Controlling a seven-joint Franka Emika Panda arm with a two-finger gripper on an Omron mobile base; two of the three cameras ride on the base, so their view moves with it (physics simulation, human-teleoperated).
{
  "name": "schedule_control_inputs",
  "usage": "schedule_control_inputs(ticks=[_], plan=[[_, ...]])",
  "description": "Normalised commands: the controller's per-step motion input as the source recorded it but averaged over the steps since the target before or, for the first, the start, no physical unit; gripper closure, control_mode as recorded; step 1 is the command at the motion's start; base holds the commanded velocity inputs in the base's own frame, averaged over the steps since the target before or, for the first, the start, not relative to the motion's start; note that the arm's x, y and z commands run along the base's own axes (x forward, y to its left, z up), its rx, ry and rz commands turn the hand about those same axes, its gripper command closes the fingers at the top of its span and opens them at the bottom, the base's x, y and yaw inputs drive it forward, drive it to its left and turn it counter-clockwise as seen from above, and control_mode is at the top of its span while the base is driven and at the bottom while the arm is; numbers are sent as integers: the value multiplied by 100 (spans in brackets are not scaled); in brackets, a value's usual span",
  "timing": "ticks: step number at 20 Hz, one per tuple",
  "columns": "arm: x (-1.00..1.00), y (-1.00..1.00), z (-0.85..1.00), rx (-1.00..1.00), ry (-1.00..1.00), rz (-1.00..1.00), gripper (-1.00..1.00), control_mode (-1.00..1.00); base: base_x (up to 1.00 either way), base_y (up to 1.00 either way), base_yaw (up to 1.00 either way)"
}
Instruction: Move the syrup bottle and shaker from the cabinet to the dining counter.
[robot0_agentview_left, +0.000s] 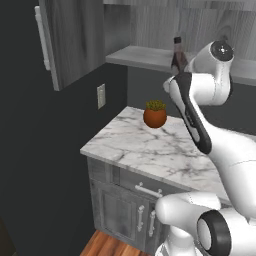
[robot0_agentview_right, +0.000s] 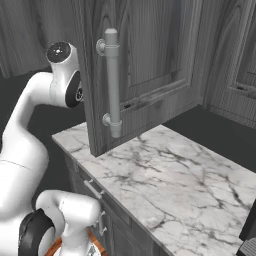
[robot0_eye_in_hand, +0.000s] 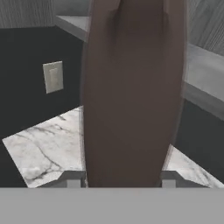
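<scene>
The syrup bottle (robot0_eye_in_hand: 131, 96), dark brown, stands close and upright in the hand view between my two fingertips. My gripper (robot0_eye_in_hand: 121, 179) is shut on it, one fingertip (robot0_eye_in_hand: 72, 178) on each side of its body. In the left base view the syrup bottle (robot0_agentview_left: 177, 50) shows with its dark cap at the front edge of the cabinet's grey shelf (robot0_agentview_left: 142, 57), and my arm hides its lower part. The cabinet door (robot0_agentview_left: 75, 40) stands open. The shaker and the dining counter are out of view.
Below the cabinet lies a short marble worktop (robot0_agentview_left: 150, 150) with an orange plant pot (robot0_agentview_left: 155, 116). A wall outlet (robot0_agentview_left: 101, 96) sits on the dark wall at left. In the right base view the open cabinet door (robot0_agentview_right: 150, 65) with its silver bar handle (robot0_agentview_right: 112, 80) hangs over the marble worktop (robot0_agentview_right: 170, 180).
</scene>
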Motion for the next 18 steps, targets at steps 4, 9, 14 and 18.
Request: schedule_control_inputs(ticks=[4, 9, 14, 18], plan=[[-84, 9, 0, 1, 0, -14, 100, -100, 0, 0, 0], [-78, 0, -9, 14, -6, -14, 100, -100, 0, 0, 0], [-60, 6, -26, 19, -7, -8, 100, -100, 0, 0, 0], [-46, 17, -29, 13, -7, -2, 100, -100, 0, 0, 0]])
